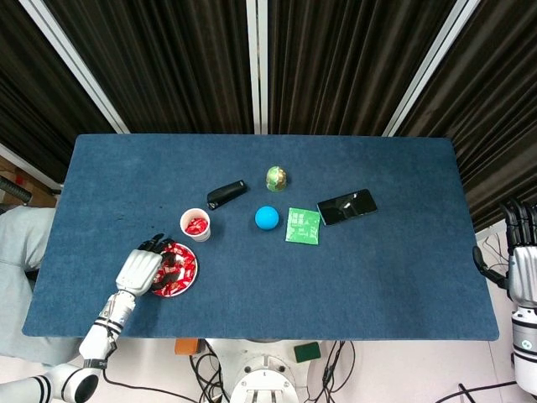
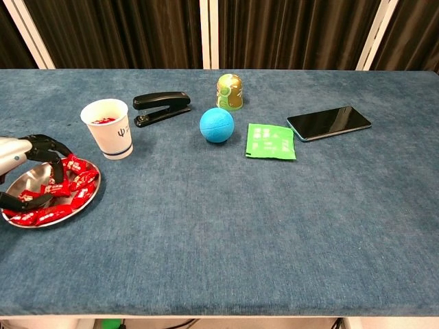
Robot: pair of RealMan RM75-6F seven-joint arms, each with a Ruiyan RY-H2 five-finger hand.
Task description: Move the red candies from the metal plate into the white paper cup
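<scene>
The metal plate (image 1: 189, 287) lies near the table's front left edge, its bare metal (image 2: 26, 182) showing on the left side in the chest view. Red candies (image 2: 67, 186) are piled on its right and front. My left hand (image 2: 29, 156) hangs over the plate with its fingers (image 2: 53, 170) curled down onto the candies and the thumb apart from them, low at the plate's front. In the head view this hand (image 1: 141, 270) covers the plate's left half. The white paper cup (image 2: 108, 130) stands just behind the plate with red candies inside (image 1: 196, 224). My right hand (image 1: 522, 270) is off the table's right edge, holding nothing.
Behind the cup lies a black stapler (image 2: 162, 107). A blue ball (image 2: 217, 125), a green-gold egg-shaped thing (image 2: 229, 92), a green packet (image 2: 271, 141) and a black phone (image 2: 328, 122) sit across the middle and right.
</scene>
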